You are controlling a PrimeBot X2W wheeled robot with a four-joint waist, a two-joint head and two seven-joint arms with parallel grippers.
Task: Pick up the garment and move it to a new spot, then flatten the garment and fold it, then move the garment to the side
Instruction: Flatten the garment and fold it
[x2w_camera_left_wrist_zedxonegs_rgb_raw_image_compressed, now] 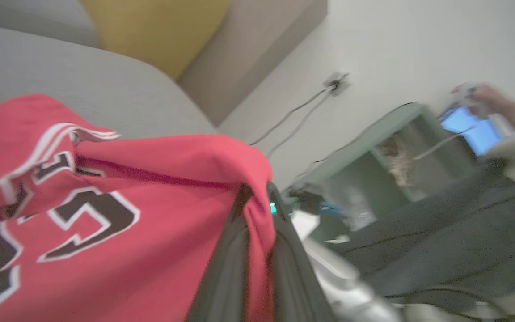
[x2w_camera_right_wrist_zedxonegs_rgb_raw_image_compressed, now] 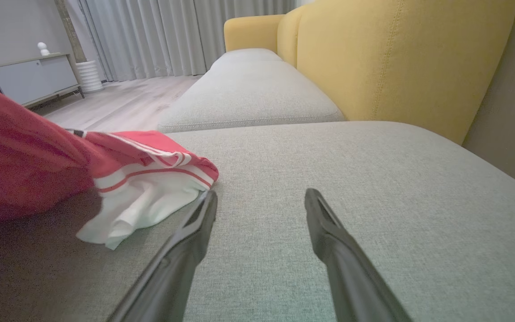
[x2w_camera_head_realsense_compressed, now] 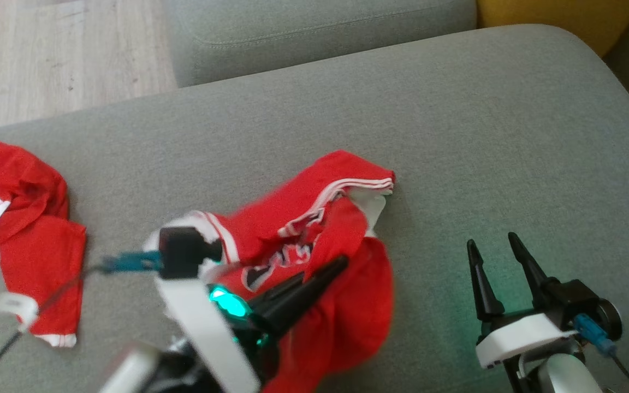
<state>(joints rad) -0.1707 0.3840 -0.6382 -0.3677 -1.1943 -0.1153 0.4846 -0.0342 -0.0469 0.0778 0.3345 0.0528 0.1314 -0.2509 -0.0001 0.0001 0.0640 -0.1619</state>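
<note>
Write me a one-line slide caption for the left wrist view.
The left hand pinches a fold of the red jersey, with the grey sofa cushion and yellow cushion behind it.

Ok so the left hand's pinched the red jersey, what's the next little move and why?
Probably open the left hand and let go. It is shut on a fold of the red jersey, most of which lies crumpled on the grey cushion, so opening it lets the cloth drop, to be gripped anew. The right hand is open, holding nothing.
</note>
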